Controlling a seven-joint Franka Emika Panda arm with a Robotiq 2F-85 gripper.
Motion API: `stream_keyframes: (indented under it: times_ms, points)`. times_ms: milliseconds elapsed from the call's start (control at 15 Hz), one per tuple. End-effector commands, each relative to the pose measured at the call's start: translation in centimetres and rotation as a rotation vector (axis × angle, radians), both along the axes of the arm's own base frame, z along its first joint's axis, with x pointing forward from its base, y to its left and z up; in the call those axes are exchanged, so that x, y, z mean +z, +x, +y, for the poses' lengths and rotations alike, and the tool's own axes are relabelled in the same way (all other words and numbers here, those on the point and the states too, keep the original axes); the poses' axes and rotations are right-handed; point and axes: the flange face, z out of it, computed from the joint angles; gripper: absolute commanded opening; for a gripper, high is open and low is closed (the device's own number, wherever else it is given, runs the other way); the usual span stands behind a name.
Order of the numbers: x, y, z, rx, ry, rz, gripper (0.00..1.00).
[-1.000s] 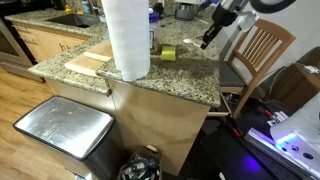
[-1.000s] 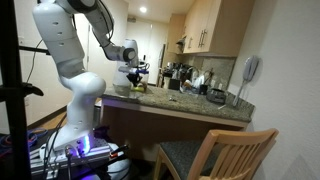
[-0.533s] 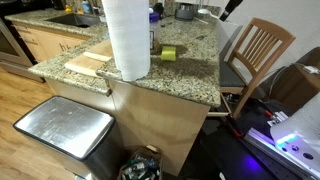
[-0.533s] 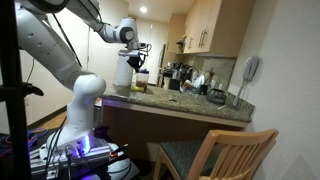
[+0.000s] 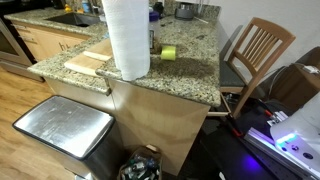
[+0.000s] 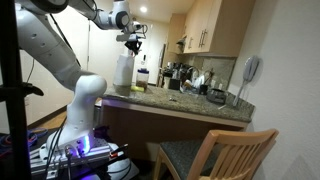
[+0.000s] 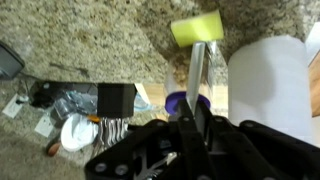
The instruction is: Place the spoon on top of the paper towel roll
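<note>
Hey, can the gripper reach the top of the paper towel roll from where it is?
Probably yes. The gripper, shut on the spoon, hangs just above the paper towel roll with nothing between them; the wrist view puts the roll slightly to one side, so a small shift seems needed.

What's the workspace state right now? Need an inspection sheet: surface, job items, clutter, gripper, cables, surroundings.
surface: granite countertop, partly occupied.
job's things: spoon held in the air, not yet on the paper towel roll, which stands upright near the counter edge.
clutter: yellow-green cylinder lying beside the roll; wooden board; bottles and appliances at the far end.
gripper: gripper shut on the spoon, high up and close to the roll's top.
cables: wiring by the robot base.
surroundings: wooden chair, steel-lidded bin, wall cabinets.
</note>
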Motion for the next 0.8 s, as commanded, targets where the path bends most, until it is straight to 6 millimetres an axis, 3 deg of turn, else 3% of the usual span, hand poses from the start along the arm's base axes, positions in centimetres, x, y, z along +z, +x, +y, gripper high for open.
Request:
stream_keyframes:
  times_ms: [0, 67, 133, 400, 533, 733]
  points:
    - [4.2, -1.3, 5.8, 0.143, 0.046, -0.103, 0.01]
    - [3.4, -1.5, 3.1, 0.073, 0.028, -0.077, 0.01]
    - [4.0, -2.0, 4.1, 0.091, 0.036, -0.087, 0.02]
    - [3.1, -1.4, 3.7, 0.095, 0.027, -0.052, 0.01]
    - [3.3, -1.8, 5.9, 0.189, 0.005, -0.042, 0.01]
    - [7.1, -3.5, 11.1, 0.346, -0.024, -0.096, 0.01]
